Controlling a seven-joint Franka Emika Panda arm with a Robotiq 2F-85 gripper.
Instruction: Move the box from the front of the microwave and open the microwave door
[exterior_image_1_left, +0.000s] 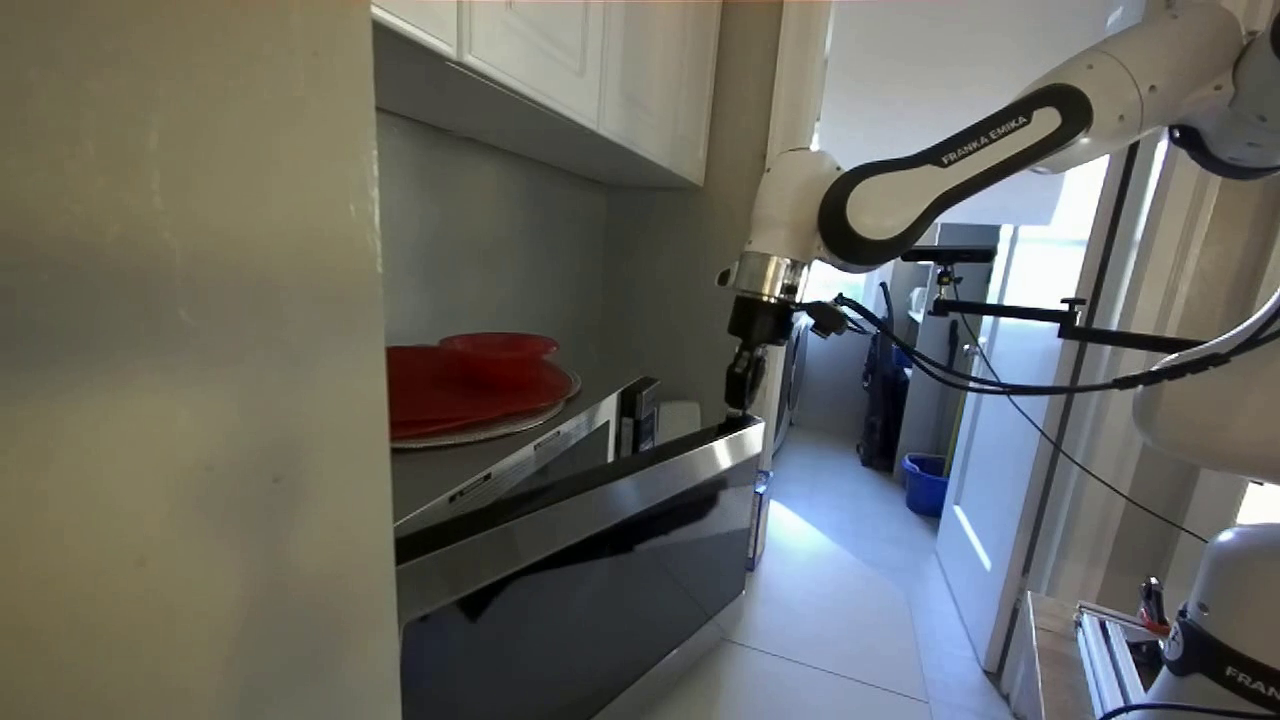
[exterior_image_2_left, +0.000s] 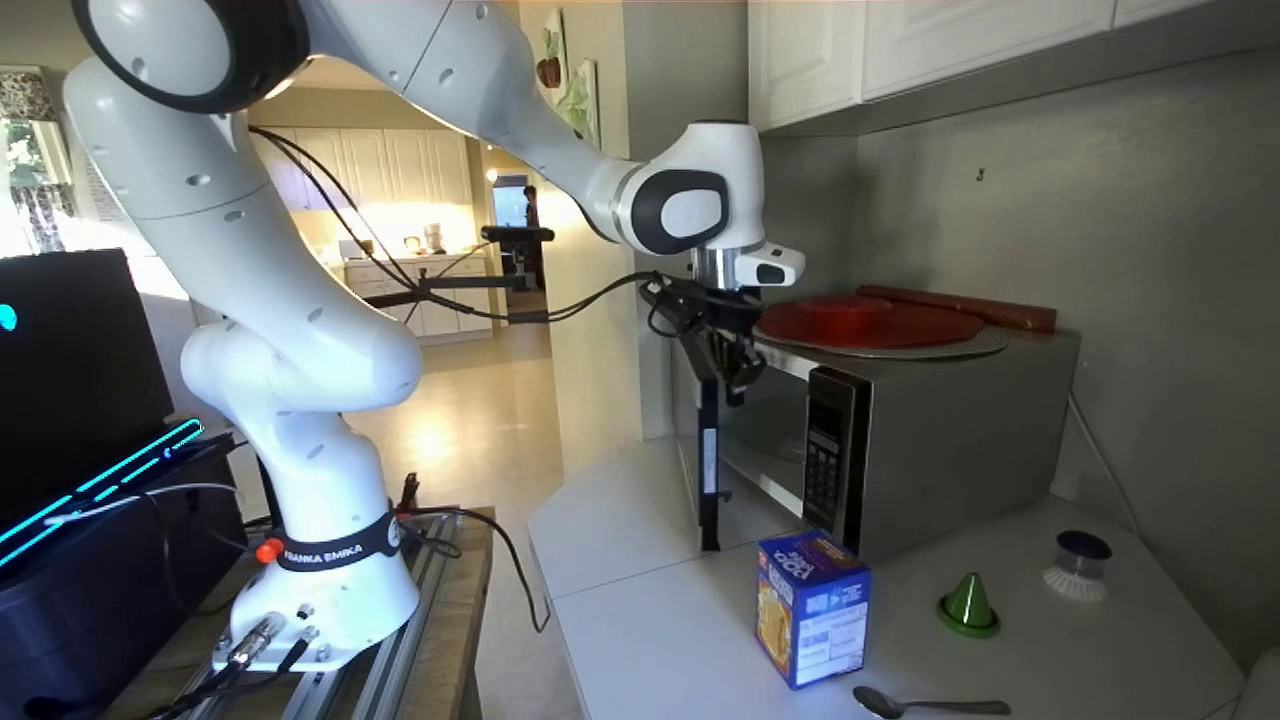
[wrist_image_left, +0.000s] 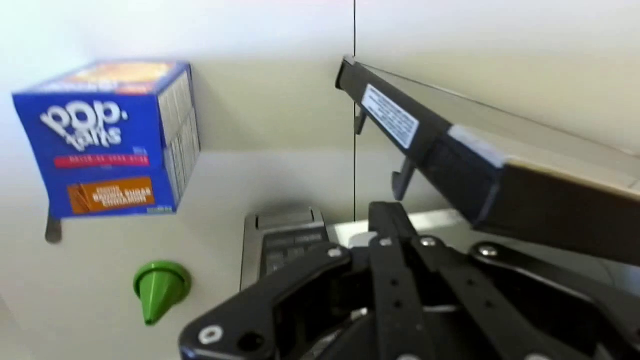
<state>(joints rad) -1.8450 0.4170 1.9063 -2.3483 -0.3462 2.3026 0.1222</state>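
Note:
The microwave (exterior_image_2_left: 975, 440) stands on the counter with its control panel (wrist_image_left: 285, 245) in the wrist view. Its door (exterior_image_1_left: 580, 590) stands partly open, away from the body; its inner edge with the latch hooks shows in an exterior view (exterior_image_2_left: 709, 470) and the wrist view (wrist_image_left: 390, 110). My gripper (exterior_image_2_left: 736, 398) is shut and empty, fingers pointing down on the inner side of the door near its free edge, between door and body. The fingertips (wrist_image_left: 390, 215) are together. The blue box (exterior_image_2_left: 812, 610) stands upright on the counter, apart from the microwave; it also shows in the wrist view (wrist_image_left: 105, 145).
A red lid (exterior_image_2_left: 870, 322) and a red roll (exterior_image_2_left: 960, 308) lie on top of the microwave. A green cone (exterior_image_2_left: 968, 605), a spoon (exterior_image_2_left: 925, 703) and a brush (exterior_image_2_left: 1078, 565) are on the counter. White cabinets (exterior_image_2_left: 930, 50) hang above.

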